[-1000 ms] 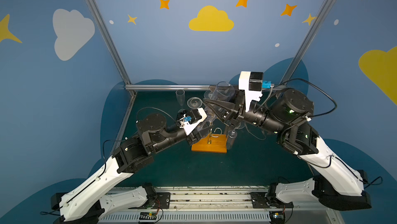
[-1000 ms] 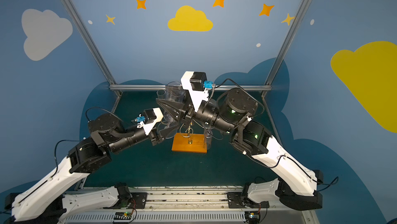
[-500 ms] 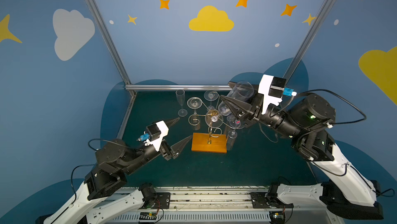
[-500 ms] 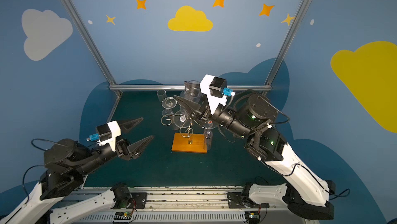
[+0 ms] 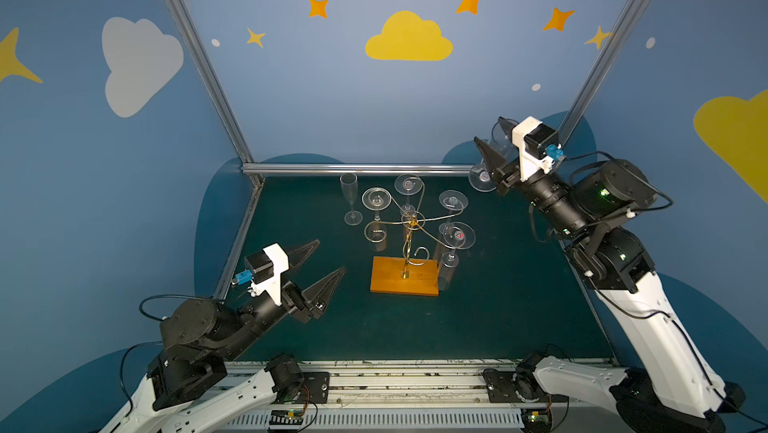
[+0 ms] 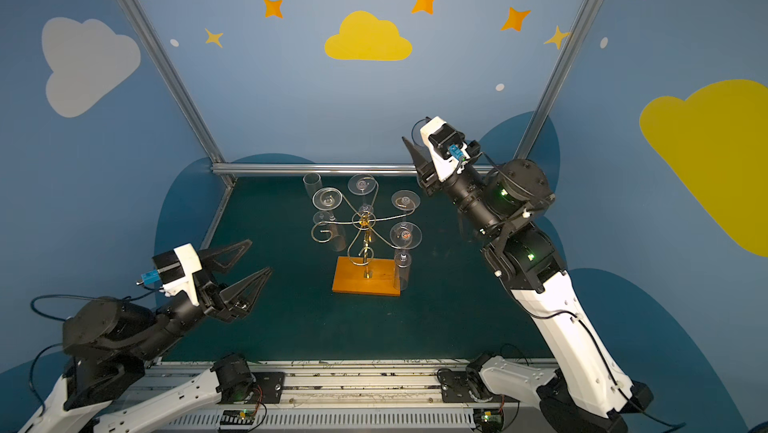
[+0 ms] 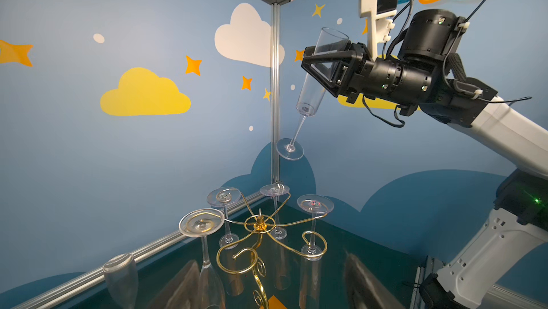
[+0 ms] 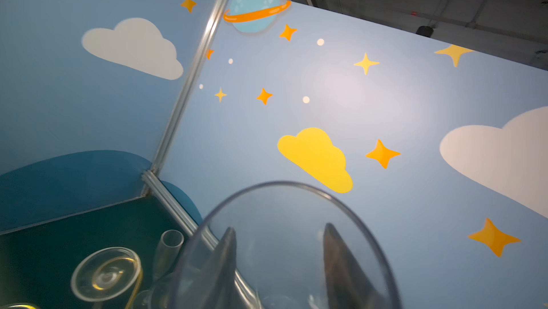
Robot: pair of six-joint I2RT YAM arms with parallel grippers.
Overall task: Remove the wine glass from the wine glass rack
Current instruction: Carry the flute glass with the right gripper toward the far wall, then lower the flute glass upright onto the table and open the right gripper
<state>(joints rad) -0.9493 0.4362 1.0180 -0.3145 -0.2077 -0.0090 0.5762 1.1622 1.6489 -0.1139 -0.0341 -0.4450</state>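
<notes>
Both arms have pulled away from the wine glass rack (image 5: 395, 281) over the last second; earlier they crowded over its middle. We note the right hand (image 7: 308, 57) now raised at the far right, near the corner post. It is clamped across the bowl of the wine glass (image 7: 308, 100), which hangs tilted in the air, foot down, well apart from the rack. Left hand (image 5: 331, 255) has retreated to the near left, well above the counter (image 5: 415, 327), with its fingers spread wide and holding nothing.

Four other glasses (image 5: 459, 235) hang foot-up on the rack's curls; two curls look bare. One flute (image 5: 349, 198) stands upright on the counter just far-left of the rack.

Our reading: the lift-off is done for this glass. What remains is setting it down somewhere clear, probably upright, without clipping the wire arms.
</notes>
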